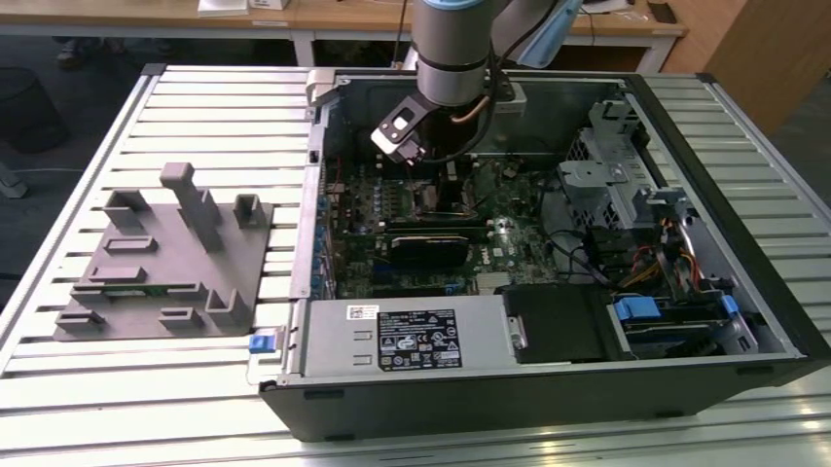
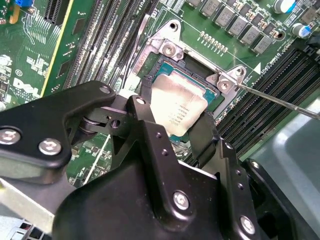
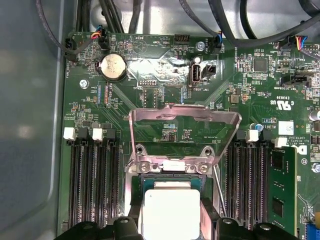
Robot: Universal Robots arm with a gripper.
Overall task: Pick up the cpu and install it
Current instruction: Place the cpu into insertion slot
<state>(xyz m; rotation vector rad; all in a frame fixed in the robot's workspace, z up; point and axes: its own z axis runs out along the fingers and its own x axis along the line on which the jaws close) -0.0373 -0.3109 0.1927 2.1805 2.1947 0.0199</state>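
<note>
Holding the cpu tight, my gripper has its 2 fingers pressed on its sides. The cpu sits low over the socket, on the green board inside the case. The metal flap stands open just beside it.

Pale silvery square metal-topped cpu with faint dark print; matte black metal gripper with silver screws — green printed circuit board striped with black slot rows; grey plastic holder on the pale slatted metal table
</note>
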